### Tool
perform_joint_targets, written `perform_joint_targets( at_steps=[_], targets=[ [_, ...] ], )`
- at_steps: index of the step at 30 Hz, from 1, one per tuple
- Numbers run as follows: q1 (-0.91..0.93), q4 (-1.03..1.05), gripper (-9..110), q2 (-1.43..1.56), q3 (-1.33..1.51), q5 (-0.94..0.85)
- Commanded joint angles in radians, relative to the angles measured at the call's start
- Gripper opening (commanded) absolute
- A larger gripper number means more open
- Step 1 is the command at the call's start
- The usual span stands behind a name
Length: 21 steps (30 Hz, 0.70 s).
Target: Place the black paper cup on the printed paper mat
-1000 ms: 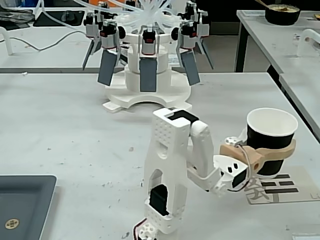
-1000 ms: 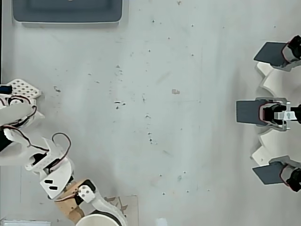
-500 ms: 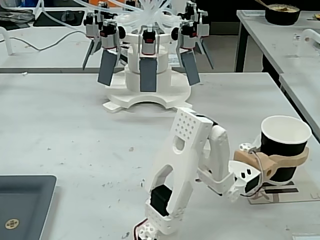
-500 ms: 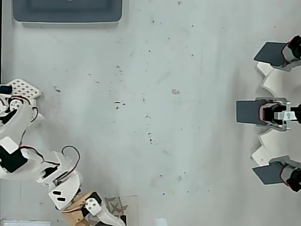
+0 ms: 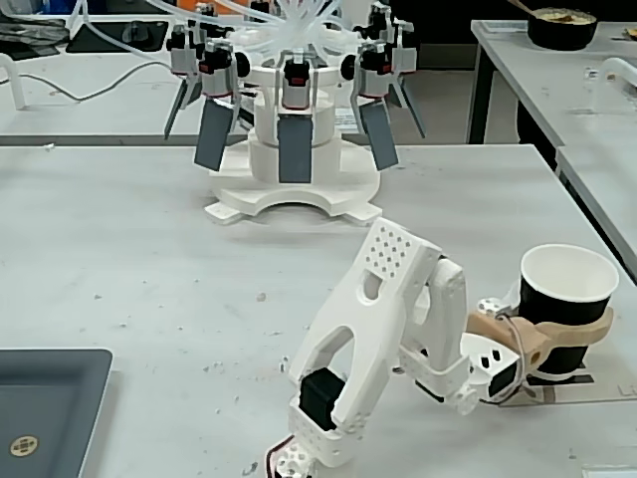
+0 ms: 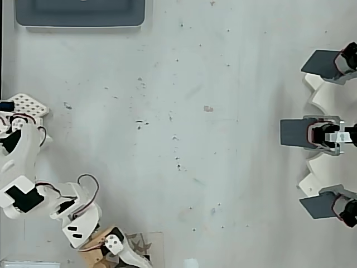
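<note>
In the fixed view the black paper cup (image 5: pixel 565 299), white inside, stands upright at the right edge of the table. My gripper (image 5: pixel 582 324) is shut on it, its tan finger wrapped around the cup's middle. Under the cup lies the printed paper mat (image 5: pixel 597 388), seen as a pale strip with a dark bar; I cannot tell whether the cup's base touches it. In the overhead view the gripper (image 6: pixel 125 257) is cut off by the bottom edge, over the beige mat (image 6: pixel 146 241), and the cup is out of view.
A dark grey tray (image 5: pixel 50 398) (image 6: pixel 81 14) sits at the near left of the fixed view. A white device with grey paddles (image 5: pixel 294 129) (image 6: pixel 329 134) stands at the back. A black bowl (image 5: pixel 562 25) rests on another table.
</note>
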Motion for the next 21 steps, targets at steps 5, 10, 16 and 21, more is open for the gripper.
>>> perform_joint_targets(
  at_steps=[5,10,16,21],
  targets=[
    [0.017,-0.025,11,0.003,-0.031,0.012],
    [0.034,-0.025,22,0.023,-0.008,0.014],
    [0.078,-0.023,37,0.091,0.078,0.014],
    [0.106,-0.023,46,0.187,0.189,0.014]
  ],
)
